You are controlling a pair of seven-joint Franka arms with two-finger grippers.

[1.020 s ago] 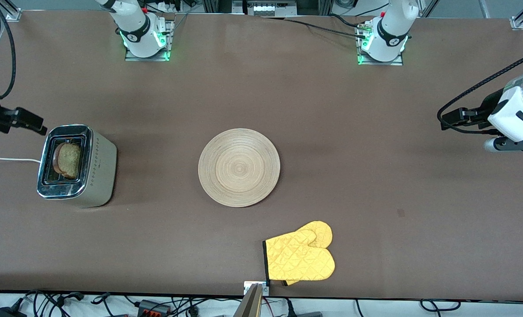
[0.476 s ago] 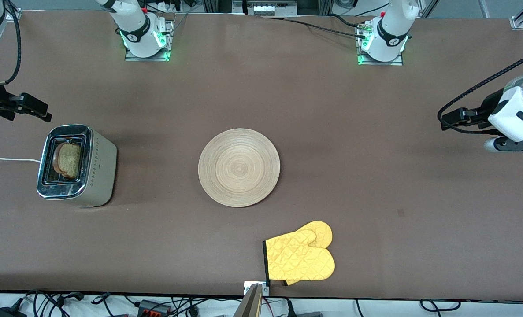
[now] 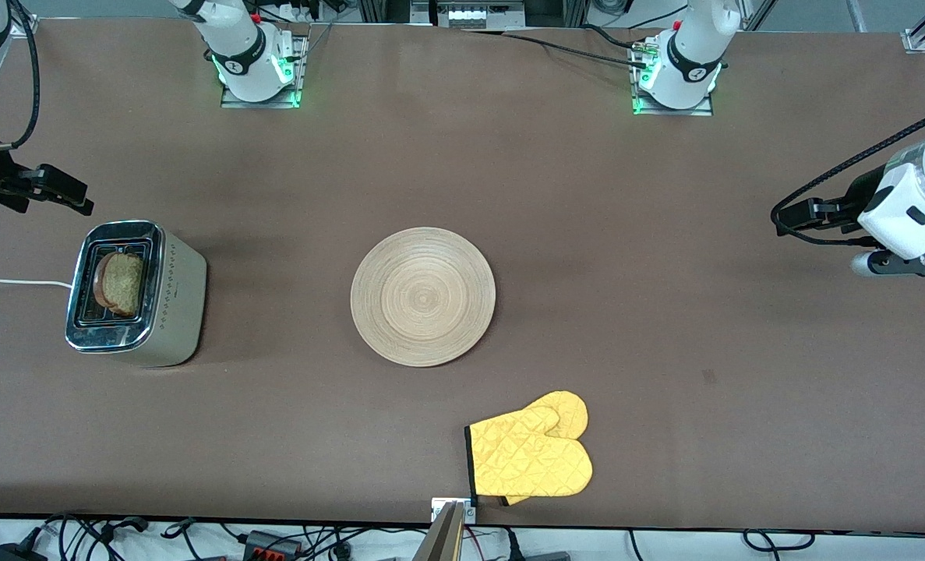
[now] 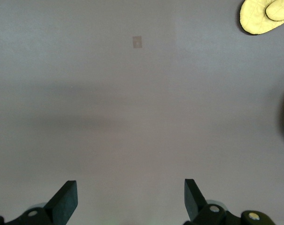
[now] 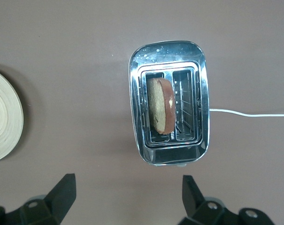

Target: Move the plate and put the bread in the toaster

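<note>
The toaster (image 3: pixel 174 300) stands at the right arm's end of the table, its chrome top (image 5: pixel 167 51) facing up. The bread (image 3: pixel 121 284) stands upright in one slot, and its brown crust (image 5: pixel 169 105) shows in the right wrist view. The round wooden plate (image 3: pixel 423 296) lies at the table's middle with nothing on it; its edge (image 5: pixel 3 117) also shows. My right gripper (image 5: pixel 127 187) hangs open over bare table beside the toaster, holding nothing. Over bare table at the left arm's end, my left gripper (image 4: pixel 130 192) is open too.
A yellow quilted oven mitt (image 3: pixel 532 452) lies near the table's front edge, nearer the front camera than the plate; its tip (image 4: pixel 266 16) shows in the left wrist view. The toaster's white cord (image 3: pixel 10 282) runs off the table's end.
The right hand has drawn away from the toaster toward the robots' side of the table. The left hand has hardly moved. Bread, plate and mitt have not moved.
</note>
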